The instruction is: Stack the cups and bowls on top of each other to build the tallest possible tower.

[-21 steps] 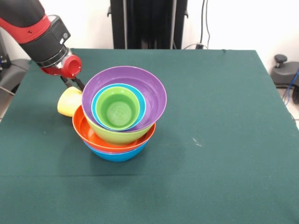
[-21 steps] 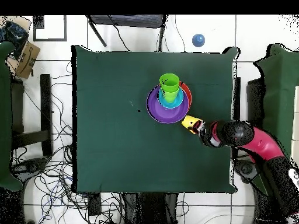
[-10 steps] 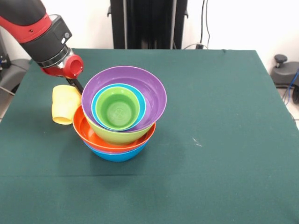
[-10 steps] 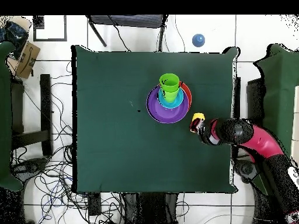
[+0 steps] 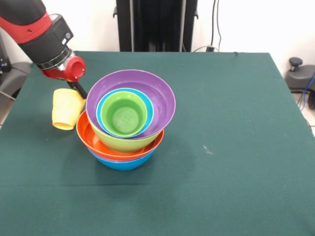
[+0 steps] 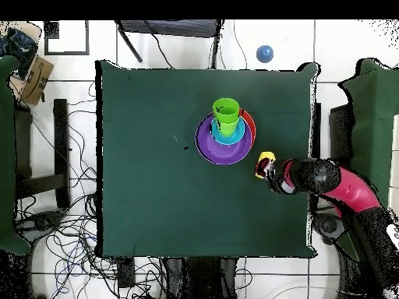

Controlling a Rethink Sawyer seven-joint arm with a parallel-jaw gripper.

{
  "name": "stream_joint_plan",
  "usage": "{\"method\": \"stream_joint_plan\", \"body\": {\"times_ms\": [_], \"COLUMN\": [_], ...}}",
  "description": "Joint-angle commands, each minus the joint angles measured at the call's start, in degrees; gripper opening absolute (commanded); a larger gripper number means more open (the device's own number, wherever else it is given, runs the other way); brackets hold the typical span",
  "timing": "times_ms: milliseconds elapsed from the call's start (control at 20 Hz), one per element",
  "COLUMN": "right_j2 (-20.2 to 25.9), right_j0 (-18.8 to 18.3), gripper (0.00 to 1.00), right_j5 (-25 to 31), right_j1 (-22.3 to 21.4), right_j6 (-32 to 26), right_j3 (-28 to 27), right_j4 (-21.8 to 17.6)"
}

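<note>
Bright, even indoor light; soft shadows, mild glare, sharp focus.

We see the tower (image 5: 127, 118) near table (image 5: 236, 147) centre: five bowls nested, a cup (image 5: 124, 115) in the top one. Another cup (image 5: 65, 109) hangs base-down in the gripper (image 5: 75, 88), just left of the tower in front view.

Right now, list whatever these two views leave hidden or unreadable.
- The hand: in the front view the yellow cup and purple bowl cover its tips; overhead it is too small.
- Blue bowl: front view shows only its lower wall under the orange bowl.
- Arm: cut off by the front view's top-left edge.
</note>
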Motion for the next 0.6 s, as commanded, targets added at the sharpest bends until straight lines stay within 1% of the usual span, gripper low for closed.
{"method": "stream_joint_plan", "body": {"times_ms": [50, 150, 300, 600], "right_j2": [1.02, 1.14, 1.11, 1.34], "right_j0": [1.16, 1.41, 1.74, 2.11], "gripper": [0.0, 0.0, 0.0, 0.0], "right_j5": [3.56, 4.92, 6.41, 8.6], "right_j1": [-9.1, -12.11, -15.46, -19.4], "right_j6": [-11.76, -11.13, -10.44, -9.08], "right_j3": [4.29, 5.2, 6.51, 8.51], "right_j4": [-2.03, -1.21, -0.18, 2.02]}}
